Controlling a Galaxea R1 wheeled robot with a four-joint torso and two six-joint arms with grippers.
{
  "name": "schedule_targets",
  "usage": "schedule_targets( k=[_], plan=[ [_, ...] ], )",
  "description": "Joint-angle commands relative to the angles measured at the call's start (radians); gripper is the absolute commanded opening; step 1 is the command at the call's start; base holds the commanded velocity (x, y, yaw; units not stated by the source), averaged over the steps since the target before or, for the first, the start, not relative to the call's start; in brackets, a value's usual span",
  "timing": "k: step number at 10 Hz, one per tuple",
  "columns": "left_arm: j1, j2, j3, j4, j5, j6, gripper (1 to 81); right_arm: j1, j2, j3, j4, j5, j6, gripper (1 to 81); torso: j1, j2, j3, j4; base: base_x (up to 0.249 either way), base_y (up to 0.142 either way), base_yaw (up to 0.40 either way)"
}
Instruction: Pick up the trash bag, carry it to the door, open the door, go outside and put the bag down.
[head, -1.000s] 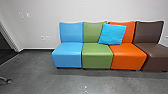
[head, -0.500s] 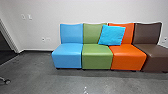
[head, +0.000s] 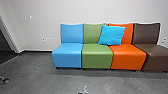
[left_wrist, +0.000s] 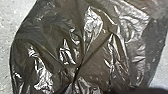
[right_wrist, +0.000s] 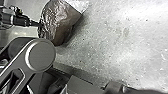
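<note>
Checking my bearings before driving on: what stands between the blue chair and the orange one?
A green chair stands between the blue chair and the orange chair; the head view shows it.

Right wrist view: grey metal jointed bar with round cap (right_wrist: 41, 55), bent at joint; left arm's black, tapering end (right_wrist: 23, 22) extended straight.

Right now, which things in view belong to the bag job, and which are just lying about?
Job: shiny dark plastic trash bag; possibly the pale doorframe.
Just there: light-blue, green, orange and brown padded seats; bright-blue square cushion; small dark caster.
</note>
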Motion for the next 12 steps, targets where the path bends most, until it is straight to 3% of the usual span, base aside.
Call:
schedule_targets(
  k=[1, 2, 4, 6, 8, 10, 11, 12],
  plan=[
    [-0.114, 0.007, -0.018, -0.003, 0.054, 0.002, 81.1, 0.099, -0.051, 0.024, 0.026, -0.058, 0.001, 81.1, -0.001, 0.001, -0.091, 0.0, 0.0, 0.0, 0.0],
    [-0.108, 0.008, -0.035, -0.005, 0.049, 0.002, 81.1, 0.108, -0.053, 0.024, 0.027, -0.058, 0.001, 81.1, 0.005, -0.005, -0.025, 0.0, 0.0, 0.0, 0.0],
    [-0.082, 0.022, -0.072, -0.006, -0.001, 0.001, 81.1, 0.143, -0.054, 0.017, 0.03, -0.111, 0.005, 81.1, 0.013, -0.013, -0.074, 0.0, 0.0, 0.0, 0.0],
    [-0.024, 0.044, -0.109, -0.003, -0.13, 0.004, 81.1, 0.163, -0.053, 0.014, 0.026, -0.122, 0.007, 81.1, 0.015, -0.014, -0.085, 0.0, 0.0, 0.0, 0.0],
    [0.012, 0.08, -0.179, 0.026, -0.231, 0.004, 81.1, 0.179, -0.04, 0.004, 0.024, -0.141, 0.007, 81.1, 0.015, -0.014, -0.084, 0.0, 0.0, 0.0, 0.0],
    [0.015, 0.113, -0.239, 0.026, -0.236, 0.004, 81.1, 0.182, -0.036, 0.009, 0.021, -0.139, 0.007, 81.1, 0.015, -0.014, -0.084, 0.0, 0.0, 0.0, 0.0],
    [0.015, 0.114, -0.247, 0.026, -0.236, 0.004, 81.1, 0.182, -0.036, 0.016, 0.018, -0.139, 0.007, 81.1, 0.015, -0.014, -0.152, 0.0, 0.0, 0.0, 0.0],
    [0.017, 0.114, -0.247, 0.026, -0.236, 0.004, 81.1, 0.182, -0.033, 0.018, 0.016, -0.139, 0.007, 81.1, 0.015, -0.014, -0.09, 0.0, 0.0, 0.0, 0.0]
  ],
)
